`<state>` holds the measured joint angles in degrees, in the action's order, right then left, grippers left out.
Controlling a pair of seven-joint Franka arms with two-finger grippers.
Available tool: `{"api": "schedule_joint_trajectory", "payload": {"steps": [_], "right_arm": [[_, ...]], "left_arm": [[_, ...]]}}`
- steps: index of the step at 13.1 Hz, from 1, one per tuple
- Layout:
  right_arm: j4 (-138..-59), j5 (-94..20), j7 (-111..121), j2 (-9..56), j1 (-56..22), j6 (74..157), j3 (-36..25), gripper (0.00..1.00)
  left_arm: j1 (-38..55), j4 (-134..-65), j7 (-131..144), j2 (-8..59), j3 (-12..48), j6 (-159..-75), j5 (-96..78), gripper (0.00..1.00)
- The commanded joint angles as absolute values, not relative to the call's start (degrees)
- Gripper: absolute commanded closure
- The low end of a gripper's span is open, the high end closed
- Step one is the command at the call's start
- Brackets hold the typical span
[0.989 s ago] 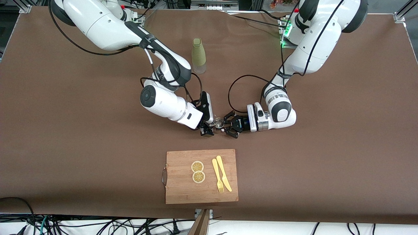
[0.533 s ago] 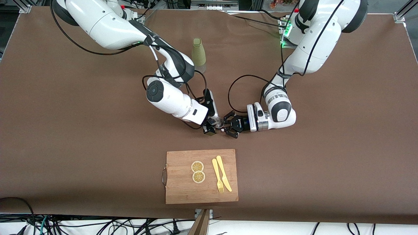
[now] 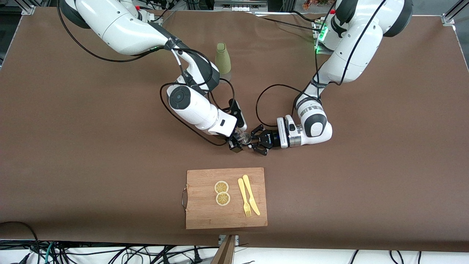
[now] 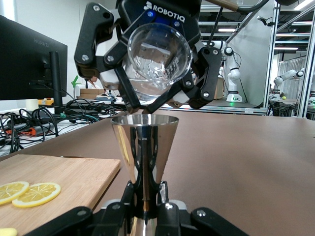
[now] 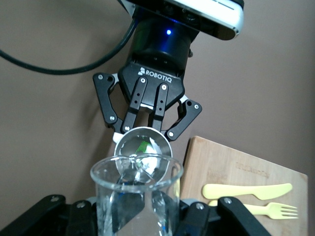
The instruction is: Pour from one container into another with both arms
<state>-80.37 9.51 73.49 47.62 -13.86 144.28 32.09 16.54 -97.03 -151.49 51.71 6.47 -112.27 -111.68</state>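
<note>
Both claw tips hidden, prob. clamped

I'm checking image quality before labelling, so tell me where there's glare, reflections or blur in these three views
Front view: even lighting, sharp, soft shadows under the arms. Left wrist view: bright reflections on the steel cup and clear glass held in the right gripper; lemon slices soft. Right wrist view: glass rim close and blurred, left gripper with glare on the cup's mouth.

Right gripper (image 3: 236, 143), glass (image 3: 242, 138), left gripper (image 3: 255, 143)
</note>
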Motion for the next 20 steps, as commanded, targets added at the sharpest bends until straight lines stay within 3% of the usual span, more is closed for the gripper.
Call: {"api": "schedule_joint_trajectory", "payload": {"steps": [1,13,20], "right_arm": [[-79.19,11.42,72.16,46.67,-15.03,143.88,30.94,1.00],[-78.75,13.45,67.16,46.84,-14.59,144.05,31.29,1.00],[-79.10,1.32,59.08,46.76,-14.33,143.88,31.38,1.00]], "left_arm": [[16.61,-97.73,-155.74,51.06,7.21,-113.55,-114.70,1.00],[16.61,-97.56,-155.66,51.06,7.21,-113.55,-114.70,1.00],[15.56,-97.91,-155.30,50.80,6.86,-112.76,-113.82,1.00]]}}
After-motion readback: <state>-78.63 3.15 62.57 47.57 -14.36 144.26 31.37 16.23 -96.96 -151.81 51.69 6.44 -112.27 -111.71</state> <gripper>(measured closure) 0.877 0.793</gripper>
